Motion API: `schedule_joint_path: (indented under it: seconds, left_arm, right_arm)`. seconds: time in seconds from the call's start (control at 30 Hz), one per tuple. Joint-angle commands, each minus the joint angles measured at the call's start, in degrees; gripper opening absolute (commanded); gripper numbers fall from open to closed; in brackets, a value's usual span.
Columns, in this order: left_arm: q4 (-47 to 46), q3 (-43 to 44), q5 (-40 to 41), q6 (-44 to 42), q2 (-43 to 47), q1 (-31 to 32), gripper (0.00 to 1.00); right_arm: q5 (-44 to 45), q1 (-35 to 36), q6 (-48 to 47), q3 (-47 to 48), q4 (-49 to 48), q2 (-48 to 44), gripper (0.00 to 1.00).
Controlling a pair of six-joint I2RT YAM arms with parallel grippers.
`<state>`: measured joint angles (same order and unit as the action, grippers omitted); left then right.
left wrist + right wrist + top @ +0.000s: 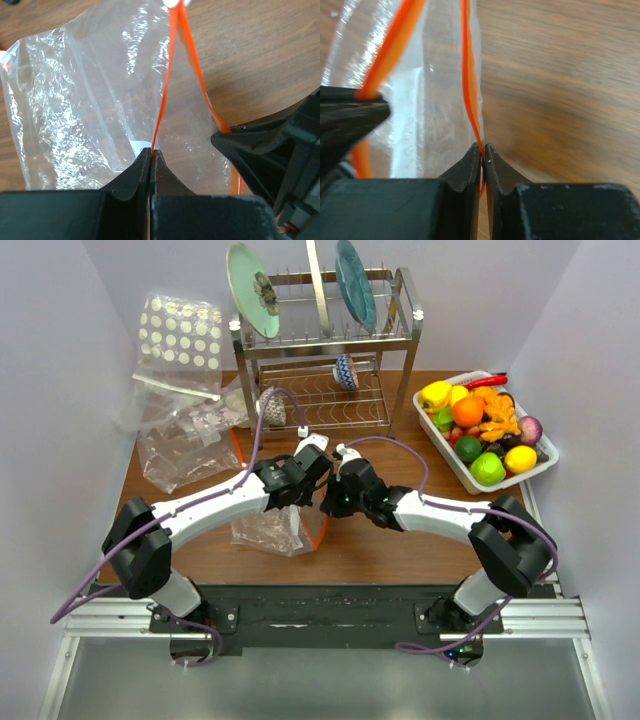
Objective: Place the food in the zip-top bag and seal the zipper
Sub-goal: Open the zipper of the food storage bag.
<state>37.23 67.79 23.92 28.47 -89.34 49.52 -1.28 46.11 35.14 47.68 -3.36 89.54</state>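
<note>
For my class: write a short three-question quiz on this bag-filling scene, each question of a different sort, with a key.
1. True or false: the food already lies inside the zip-top bag.
2. What does the left hand pinch? A. the zipper B. a plate C. a purple cable
3. Fill in: with the right hand pinching the opposite strip, the bag's mouth stands ____.
Key: 1 false, it sits in the white tray; 2 A; 3 open.
</note>
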Motion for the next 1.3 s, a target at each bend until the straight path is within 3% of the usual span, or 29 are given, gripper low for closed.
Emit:
schedule_joint_path:
  seconds: [0.0, 0.43, 0.8, 1.0, 1.07, 1.1, 1.17, 1.27]
  left_arm:
    - [-5.1, 0.9, 0.5, 0.5, 1.9, -0.6, 0.0]
    - [-4.6, -0.2, 0.4, -0.7, 2.9, -1.2, 0.0]
    - [2.1, 2.2, -2.1, -4.5, 9.5, -2.9, 0.0]
    - [-1.4, 0.1, -4.1, -4.1, 9.7, -2.9, 0.0]
    - [-3.3, -0.7, -3.5, -3.7, 10.1, -3.0, 0.0]
    - [-3.4, -1.1, -2.8, -3.5, 10.3, -2.9, 0.0]
    - [-3.8, -1.4, -0.5, -3.4, 10.5, -3.0, 0.0]
    - [-4.0, -2.2, 1.8, -3.2, 10.9, -3.0, 0.0]
  right_arm:
    - [6.2, -0.1, -2.0, -0.5, 0.1, -2.5, 0.12]
    - [14.5, -1.6, -4.1, -1.0, 3.2, -4.3, 0.41]
    - [11.8, -6.6, -4.2, -1.2, 7.3, -2.3, 0.38]
    - [5.4, -6.7, -5.5, -1.6, 3.9, -4.3, 0.41]
    - [4.9, -6.7, -6.2, -1.7, 3.6, -7.1, 0.46]
    - [5.0, -6.7, -6.9, -1.7, 3.8, -8.1, 0.53]
    - [4.8, -6.6, -7.4, -1.5, 4.8, -11.6, 0.56]
    - [4.8, -6.7, -8.4, -1.4, 5.8, -15.6, 0.71]
